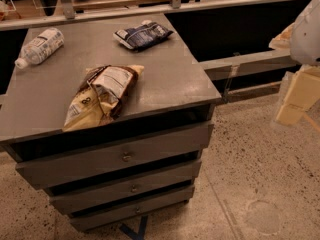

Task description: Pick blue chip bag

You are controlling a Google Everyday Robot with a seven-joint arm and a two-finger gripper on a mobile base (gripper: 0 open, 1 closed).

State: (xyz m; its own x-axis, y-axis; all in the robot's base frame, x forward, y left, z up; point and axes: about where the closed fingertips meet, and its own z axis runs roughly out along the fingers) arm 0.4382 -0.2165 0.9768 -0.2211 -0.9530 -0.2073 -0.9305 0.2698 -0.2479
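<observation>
The blue chip bag (143, 35) is a small crinkled navy bag with white print. It lies flat near the far right corner of the grey cabinet top (165, 79). My gripper (295, 101) hangs at the right edge of the view, off to the right of the cabinet and higher than its top, over the floor. It is well apart from the bag and holds nothing that I can see.
A larger brown-and-cream bag (100, 96) lies near the cabinet's front edge. A clear plastic bottle (40, 46) lies on its side at the far left. The cabinet has three drawers (125, 156). A rail and ledge (250, 61) run behind it. Speckled floor (260, 184) is on the right.
</observation>
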